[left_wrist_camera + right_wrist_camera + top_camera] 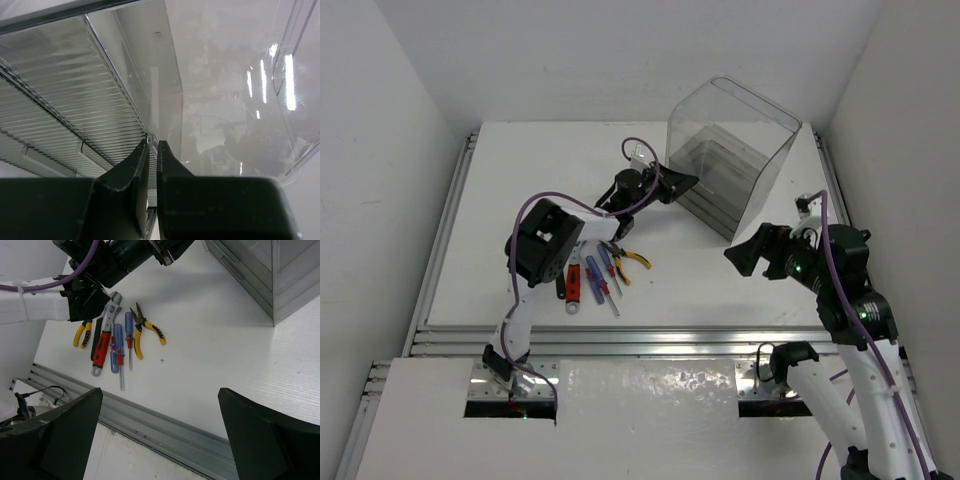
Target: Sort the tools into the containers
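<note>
I judge this to be the opening step of the sort: getting a tray out before any tool goes in. My left fingers (pixel 146 152) are pressed together at the open front of the box (pixel 732 140), their tips right against the front edge of the stacked trays (pixel 60 95). I cannot tell whether a thin tray lip is pinched between them, and I see nothing else in them. My left arm reaches forward from its base, elbow raised over the tools and wrist aimed into the box's front.

The tools (pixel 600 268) lie in a tight cluster on the bench (pixel 720 295), well apart from the box, off its front on my left arm's side. There is one pair of yellow-handled pliers (pixel 146 331) and a second pair (pixel 82 334). A red-handled wrench (pixel 101 349) and the blue screwdrivers (pixel 118 347) lie between them. None is in a tray.

My right fingers (pixel 748 256) are spread wide and empty, hovering over the bench just off the box's near corner, with the wrist tipped toward the tools.

The next move, I think, calls for a straight, level pull away from the box, so the tray slides out rather than dragging the whole box along. My right arm could steady the box.
</note>
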Tool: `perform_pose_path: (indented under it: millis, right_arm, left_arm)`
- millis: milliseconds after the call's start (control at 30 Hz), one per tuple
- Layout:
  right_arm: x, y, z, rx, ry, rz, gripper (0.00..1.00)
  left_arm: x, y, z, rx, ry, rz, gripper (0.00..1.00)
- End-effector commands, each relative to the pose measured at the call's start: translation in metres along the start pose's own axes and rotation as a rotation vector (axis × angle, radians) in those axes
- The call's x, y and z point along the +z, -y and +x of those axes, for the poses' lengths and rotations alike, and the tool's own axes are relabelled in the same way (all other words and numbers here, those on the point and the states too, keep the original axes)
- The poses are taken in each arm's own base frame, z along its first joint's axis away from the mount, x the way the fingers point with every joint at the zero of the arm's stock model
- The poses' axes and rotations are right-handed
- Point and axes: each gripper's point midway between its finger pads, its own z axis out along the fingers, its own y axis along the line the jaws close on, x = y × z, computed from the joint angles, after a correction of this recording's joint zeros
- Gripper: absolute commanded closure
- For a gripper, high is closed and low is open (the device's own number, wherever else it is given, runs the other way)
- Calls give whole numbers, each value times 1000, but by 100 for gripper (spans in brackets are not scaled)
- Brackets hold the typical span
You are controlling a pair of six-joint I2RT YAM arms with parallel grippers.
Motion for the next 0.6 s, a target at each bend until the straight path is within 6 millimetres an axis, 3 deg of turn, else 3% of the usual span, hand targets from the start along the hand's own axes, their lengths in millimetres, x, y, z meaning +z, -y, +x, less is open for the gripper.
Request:
perform_pose_path:
  millis: [0, 300, 567]
  right_arm:
    - [8, -4, -9, 2, 28, -30, 1]
    - [29, 4, -18, 9, 36, -14, 1]
    - [37, 10, -22, 6, 47, 8, 6]
  left_arm:
    - [-5, 81, -36, 101, 75, 182, 100]
    - [-15, 128, -45, 150, 93, 251, 100]
    - [-23, 146, -48, 158, 110, 277, 100]
